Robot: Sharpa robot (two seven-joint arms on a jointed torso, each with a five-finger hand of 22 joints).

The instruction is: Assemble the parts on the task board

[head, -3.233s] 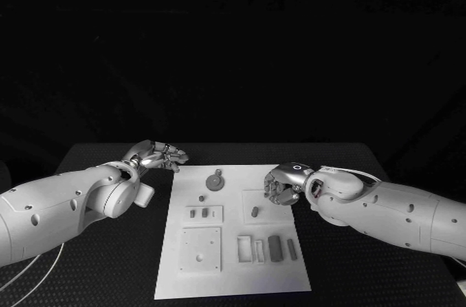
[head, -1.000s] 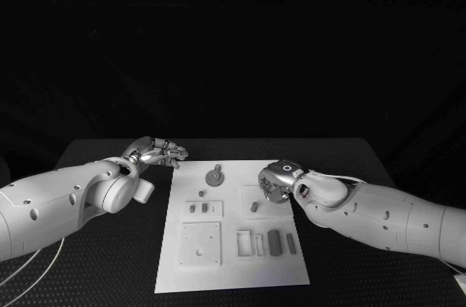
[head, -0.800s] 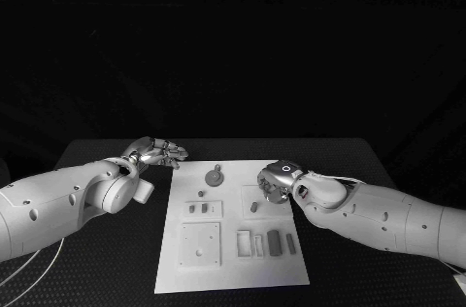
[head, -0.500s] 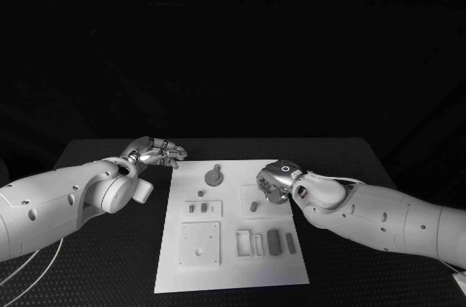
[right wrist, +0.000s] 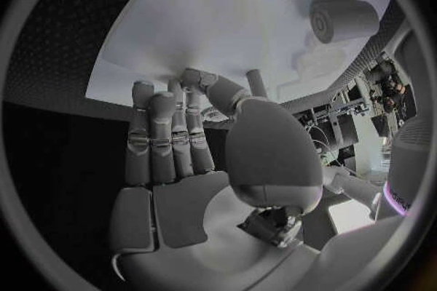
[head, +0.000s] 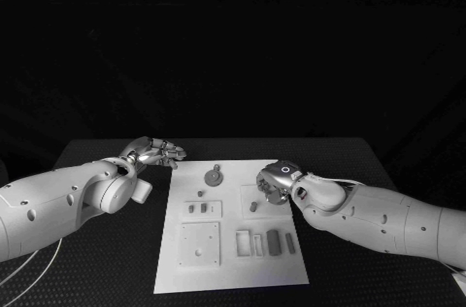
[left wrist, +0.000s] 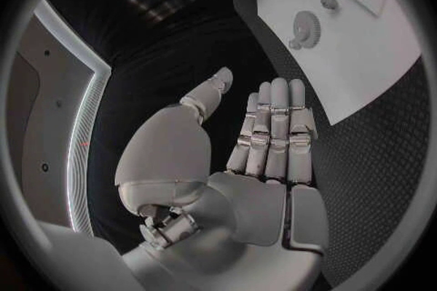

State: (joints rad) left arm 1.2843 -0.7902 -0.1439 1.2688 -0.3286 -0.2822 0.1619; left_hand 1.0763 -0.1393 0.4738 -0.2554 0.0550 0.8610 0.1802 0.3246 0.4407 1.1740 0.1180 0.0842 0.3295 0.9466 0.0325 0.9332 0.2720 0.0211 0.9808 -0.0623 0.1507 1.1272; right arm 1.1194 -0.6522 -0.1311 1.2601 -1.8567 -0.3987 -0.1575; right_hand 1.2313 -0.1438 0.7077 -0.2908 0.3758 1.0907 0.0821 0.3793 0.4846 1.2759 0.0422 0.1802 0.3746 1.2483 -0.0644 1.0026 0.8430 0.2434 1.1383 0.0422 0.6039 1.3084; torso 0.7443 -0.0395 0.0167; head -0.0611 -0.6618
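Head view: black table (head: 107, 253) is covered in the middle by the white task board (head: 233, 266). Left hand (head: 155, 152) is held over bare table just off the board's far left corner; in the left wrist view (left wrist: 264, 138) its fingers are seen straight and side by side, thumb apart, nothing gripped. Right hand (head: 275, 184) is placed over the board's right edge, fingertips down at the board beside a small grey peg (head: 253, 206). In the right wrist view (right wrist: 182, 138) that peg (right wrist: 258, 82) is seen just beside the thumb tip; whether it is pinched cannot be told. Between the two hands a round gear part (head: 213, 179) is seen lying flat. Nearer than the right hand, slotted blocks (head: 264, 243) are set on the board.
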